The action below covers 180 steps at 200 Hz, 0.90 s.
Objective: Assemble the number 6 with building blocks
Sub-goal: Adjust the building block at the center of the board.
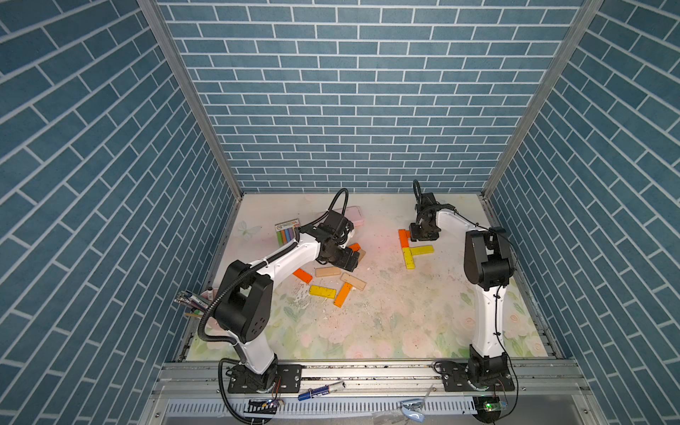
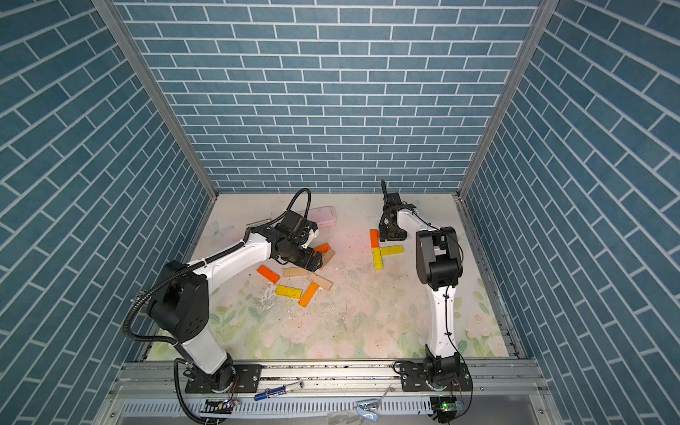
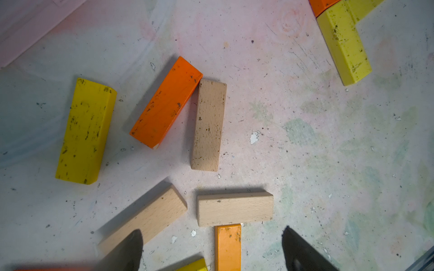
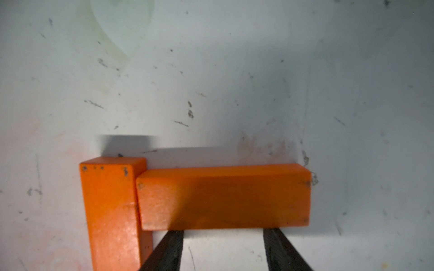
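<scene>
1. In a top view, two white-and-black arms reach over a floral table (image 1: pixel 404 323). The part-built number 6 (image 1: pixel 409 250) lies on the right side, toward the back. It has an orange bar (image 1: pixel 403 239) and a yellow bar (image 1: pixel 408 259) end to end in a column. A second yellow bar (image 1: pixel 423 250) branches sideways from where they meet. The right gripper (image 1: pixel 423 235) sits low at the column's far end and hides whatever lies under it.
2. In a top view, the left gripper (image 2: pixel 319 262) hangs over loose building blocks (image 2: pixel 295 272) scattered left of centre. They are orange, yellow and tan, and they lie at mixed angles. A pink case (image 2: pixel 325 215) lies behind the left arm.
3. The left wrist view shows the left gripper (image 3: pixel 212 234) with its dark fingers (image 3: pixel 131 251) spread wide and nothing between them. Below the gap lie a tan bar (image 3: pixel 234 208) and the end of a pale orange bar (image 3: pixel 227 248), which touches it. Farther off are another tan bar (image 3: pixel 209 124), an orange bar (image 3: pixel 166 102) leaning against its corner, and a separate yellow bar (image 3: pixel 85 131). A corner of the number 6 (image 3: pixel 344 44) shows at the frame's edge.
4. The right wrist view shows the right gripper (image 4: pixel 222 234) with its fingers (image 4: pixel 169 251) partly apart and bare table between them. Their tips end at the long side of an orange crossbar (image 4: pixel 223 197). One end of the crossbar butts against the end of the upright orange bar (image 4: pixel 110 211), making a corner.
</scene>
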{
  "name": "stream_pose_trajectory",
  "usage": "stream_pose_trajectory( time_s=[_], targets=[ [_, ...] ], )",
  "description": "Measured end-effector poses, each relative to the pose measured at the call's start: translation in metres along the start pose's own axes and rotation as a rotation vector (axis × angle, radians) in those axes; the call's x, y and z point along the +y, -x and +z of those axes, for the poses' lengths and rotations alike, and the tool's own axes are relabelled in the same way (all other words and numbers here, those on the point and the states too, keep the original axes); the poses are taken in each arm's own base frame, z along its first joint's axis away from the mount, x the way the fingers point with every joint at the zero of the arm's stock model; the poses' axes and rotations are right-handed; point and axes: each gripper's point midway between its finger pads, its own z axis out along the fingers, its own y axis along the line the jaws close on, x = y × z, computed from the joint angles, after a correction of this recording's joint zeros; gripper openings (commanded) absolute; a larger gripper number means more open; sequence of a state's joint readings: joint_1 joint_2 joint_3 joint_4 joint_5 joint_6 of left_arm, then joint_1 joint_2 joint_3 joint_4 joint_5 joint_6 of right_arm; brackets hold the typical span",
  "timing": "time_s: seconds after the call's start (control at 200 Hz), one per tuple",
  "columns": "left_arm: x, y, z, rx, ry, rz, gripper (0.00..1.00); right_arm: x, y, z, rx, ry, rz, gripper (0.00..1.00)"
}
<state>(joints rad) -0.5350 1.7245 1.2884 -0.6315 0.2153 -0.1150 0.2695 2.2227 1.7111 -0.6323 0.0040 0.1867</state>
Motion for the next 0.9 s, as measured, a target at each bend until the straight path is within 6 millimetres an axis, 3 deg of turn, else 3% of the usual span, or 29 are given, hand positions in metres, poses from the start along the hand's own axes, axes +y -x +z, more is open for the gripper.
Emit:
stream_pose_trajectory(
  time_s=[0.9],
  targets=[
    [-0.0012,-0.0001,0.0,0.001,-0.007,0.0,0.93,0.0008,0.0051,0.0009,-0.008,0.002,0.001,0.57]
  ],
)
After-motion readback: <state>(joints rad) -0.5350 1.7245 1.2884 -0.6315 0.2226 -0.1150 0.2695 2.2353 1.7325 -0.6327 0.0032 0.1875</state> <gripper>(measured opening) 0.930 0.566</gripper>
